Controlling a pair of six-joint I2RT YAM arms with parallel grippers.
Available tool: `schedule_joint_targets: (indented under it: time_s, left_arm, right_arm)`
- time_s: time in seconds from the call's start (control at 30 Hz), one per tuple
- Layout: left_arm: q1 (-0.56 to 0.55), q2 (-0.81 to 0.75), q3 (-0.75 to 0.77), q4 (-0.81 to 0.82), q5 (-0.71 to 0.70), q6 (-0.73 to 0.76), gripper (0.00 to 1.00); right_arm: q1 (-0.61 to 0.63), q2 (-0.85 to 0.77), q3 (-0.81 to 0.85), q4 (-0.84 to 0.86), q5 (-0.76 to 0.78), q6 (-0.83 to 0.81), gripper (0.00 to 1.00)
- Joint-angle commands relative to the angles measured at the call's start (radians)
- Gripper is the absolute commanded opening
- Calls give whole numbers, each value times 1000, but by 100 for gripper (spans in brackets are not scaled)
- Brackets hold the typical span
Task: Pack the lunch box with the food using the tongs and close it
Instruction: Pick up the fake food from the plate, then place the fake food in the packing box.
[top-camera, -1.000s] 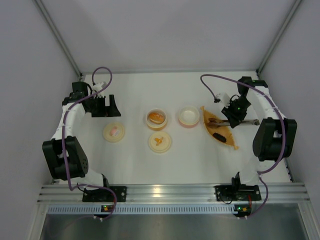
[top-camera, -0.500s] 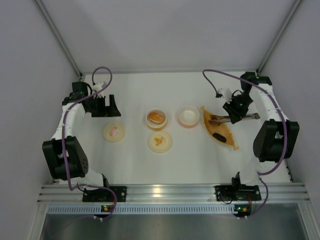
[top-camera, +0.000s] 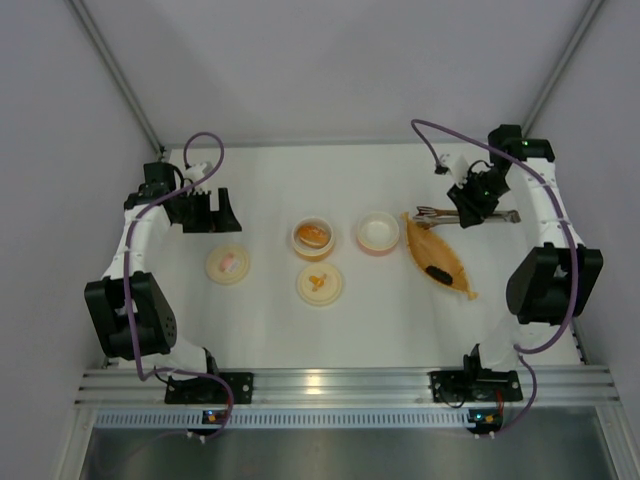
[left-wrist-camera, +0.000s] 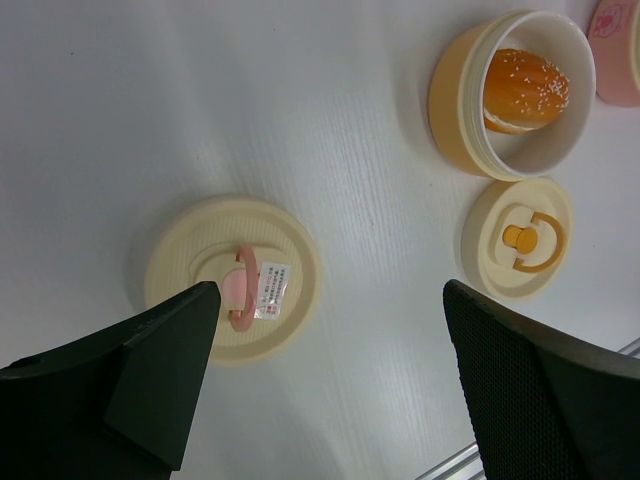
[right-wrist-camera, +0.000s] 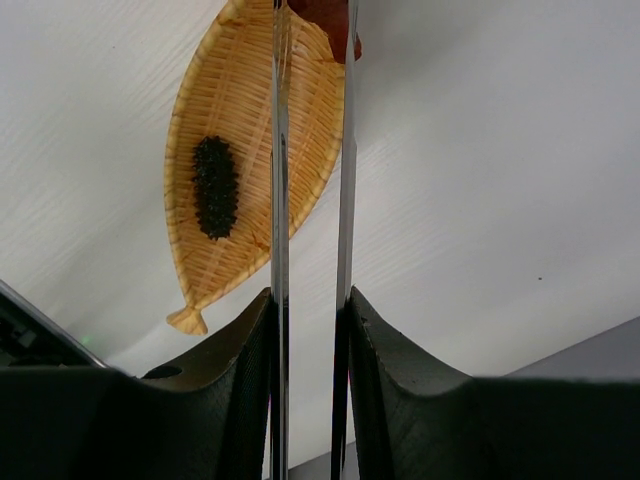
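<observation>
right wrist view: right end effector (right-wrist-camera: 310, 300) grips the tongs (right-wrist-camera: 279, 150), left end effector (left-wrist-camera: 325, 292) released.

Bright, even light, soft shadows; glare streaks the tongs (right-wrist-camera: 280, 200), whose near end seems blurred.

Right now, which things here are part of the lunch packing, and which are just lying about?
Part of the job: tongs in the right gripper; bun in the orange bowl; pink bowl; dark piece; red piece by the tongs' tips; pink-handled lid; orange-handled lid.
Just there: woven tray under the food; metal rail.
</observation>
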Motion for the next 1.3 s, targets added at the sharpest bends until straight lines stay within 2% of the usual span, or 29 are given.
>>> schedule_joint_targets:
  time_s: [0.0,0.4,0.7,0.93,1.27]
  left_arm:
    - [4,2,34,25,18,-3,98]
    - [3,7,39,23,20,-5,98]
    - [4,1,36,20,14,3,98]
    - [4,-4,19,25,7,7,98]
    - [4,1,16,28,6,12,98]
  right_arm:
    - [-11,-33,28,-113,-48,4,5]
    - [19,-56,91,-179,-128,21,3]
    - [188,-55,100,-148,-154,111,2]
    - [257,-36,66,-99,-137,162,2]
    - [280,30,56,-78,-84,200,2]
